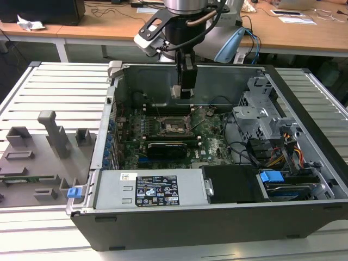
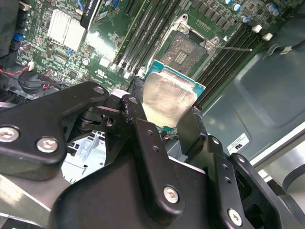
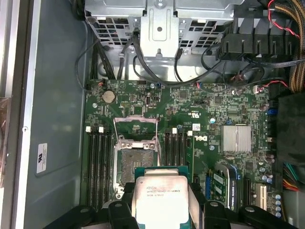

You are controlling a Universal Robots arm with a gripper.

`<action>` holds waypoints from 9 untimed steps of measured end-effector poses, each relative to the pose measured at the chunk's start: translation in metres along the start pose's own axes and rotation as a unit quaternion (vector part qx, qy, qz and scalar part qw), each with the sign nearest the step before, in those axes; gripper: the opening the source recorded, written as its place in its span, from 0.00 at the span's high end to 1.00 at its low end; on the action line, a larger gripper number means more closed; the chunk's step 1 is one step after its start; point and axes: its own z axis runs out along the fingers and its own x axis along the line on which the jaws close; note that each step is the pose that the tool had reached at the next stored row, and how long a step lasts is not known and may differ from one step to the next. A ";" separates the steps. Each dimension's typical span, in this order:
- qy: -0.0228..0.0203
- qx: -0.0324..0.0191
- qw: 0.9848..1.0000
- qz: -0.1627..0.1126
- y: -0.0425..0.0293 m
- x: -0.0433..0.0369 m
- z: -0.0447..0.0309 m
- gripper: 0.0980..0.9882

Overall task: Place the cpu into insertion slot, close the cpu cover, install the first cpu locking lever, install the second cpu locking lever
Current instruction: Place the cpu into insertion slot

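The pincer (image 2: 164, 110) pinches the cpu (image 3: 161, 196) over the open case (image 1: 163, 224) on a slatted table (image 1: 60, 81).

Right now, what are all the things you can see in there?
computer case: one, dark grey, on the slatted table.
green board: one, green, inside the computer case.
insertion slot: one, dark centre, on the green board, uncovered.
cpu cover: one, silvery, standing open beside the insertion slot.
heat sink: one, silver, on the green board.
cpu: one, silvery, held above the green board.
hand: one, black, shut on the cpu.
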 end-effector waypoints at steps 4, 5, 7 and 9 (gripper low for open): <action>0.000 0.000 1.000 0.000 -0.0001 0.0000 0.0014 0.52; 0.000 0.000 1.000 0.000 -0.0001 0.0000 0.0016 0.52; 0.000 0.000 1.000 0.000 -0.0002 0.0000 0.0023 0.52; 0.000 0.000 1.000 0.000 -0.0003 0.0000 0.0032 0.52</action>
